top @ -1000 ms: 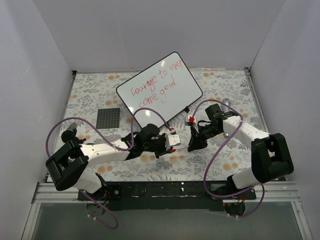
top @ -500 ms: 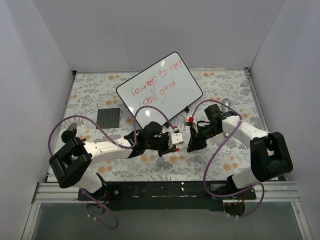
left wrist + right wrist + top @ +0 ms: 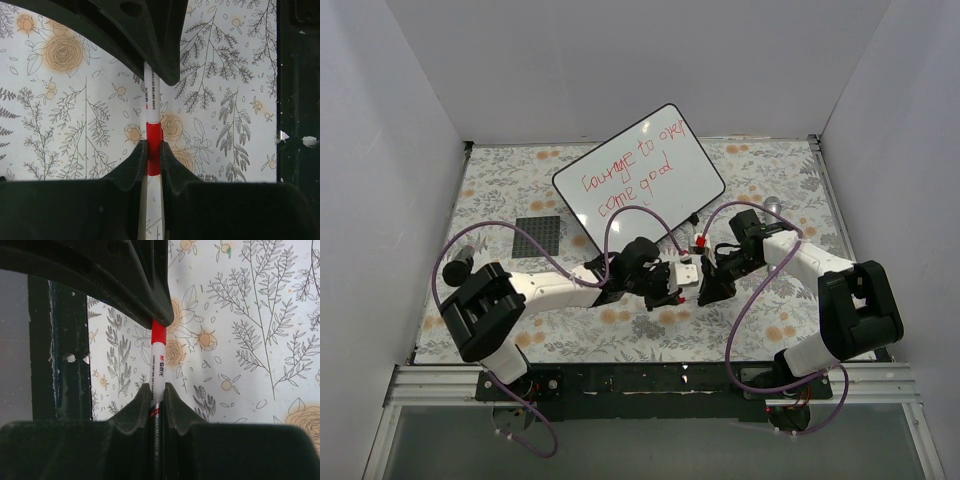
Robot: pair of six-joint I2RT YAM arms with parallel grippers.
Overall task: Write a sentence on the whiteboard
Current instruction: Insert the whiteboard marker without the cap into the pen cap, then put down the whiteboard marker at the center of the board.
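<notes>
The whiteboard [image 3: 672,190] lies tilted at the back of the table. It bears the sentence [image 3: 630,170] in red, in two slanted lines. A marker is held between both grippers in front of the board. In the left wrist view my left gripper [image 3: 154,148] is shut on its red cap [image 3: 154,136], and the white barrel [image 3: 151,95] runs up into the other gripper. In the right wrist view my right gripper [image 3: 158,388] is shut on the barrel [image 3: 158,367], whose red end [image 3: 158,333] goes into the left jaws. From above, the left gripper [image 3: 684,275] and the right gripper [image 3: 708,287] meet tip to tip.
A dark grey studded plate [image 3: 537,237] lies left of the board. A small silvery object [image 3: 772,205] sits at the right behind the right arm. Purple cables loop over both arms. The floral tablecloth [image 3: 520,180] covers the table, with white walls on three sides.
My left arm has swung right, bringing its gripper with the red cap up to the right gripper. The gap between them has closed. The right arm has barely moved.
</notes>
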